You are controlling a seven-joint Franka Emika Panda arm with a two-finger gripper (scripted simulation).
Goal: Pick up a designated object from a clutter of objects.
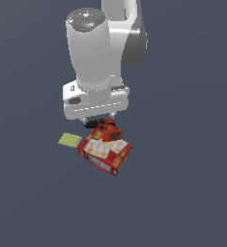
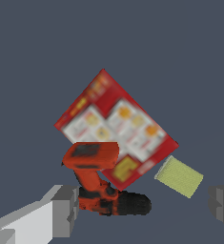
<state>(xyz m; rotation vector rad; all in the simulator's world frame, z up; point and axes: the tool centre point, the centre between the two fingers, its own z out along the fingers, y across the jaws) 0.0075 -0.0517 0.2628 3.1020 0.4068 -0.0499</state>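
**Above the clutter, pad not yet taken**

Above the pile, the gripper [image 2: 144, 205] hangs with its fingers [image 2: 66, 209] spread wide and nothing between them. It sits over the drill [image 1: 107, 131] and box [image 1: 105, 150] rather than over the pad [image 1: 69, 140], so I judge the approach is not yet lined up. The pad lies flat on the floor, just beside the box toward the exterior view's left, with that side clear for a top-down grasp. The drill rests partly on the box. A pink piece [image 1: 101, 168] peeps from under the box's near edge.
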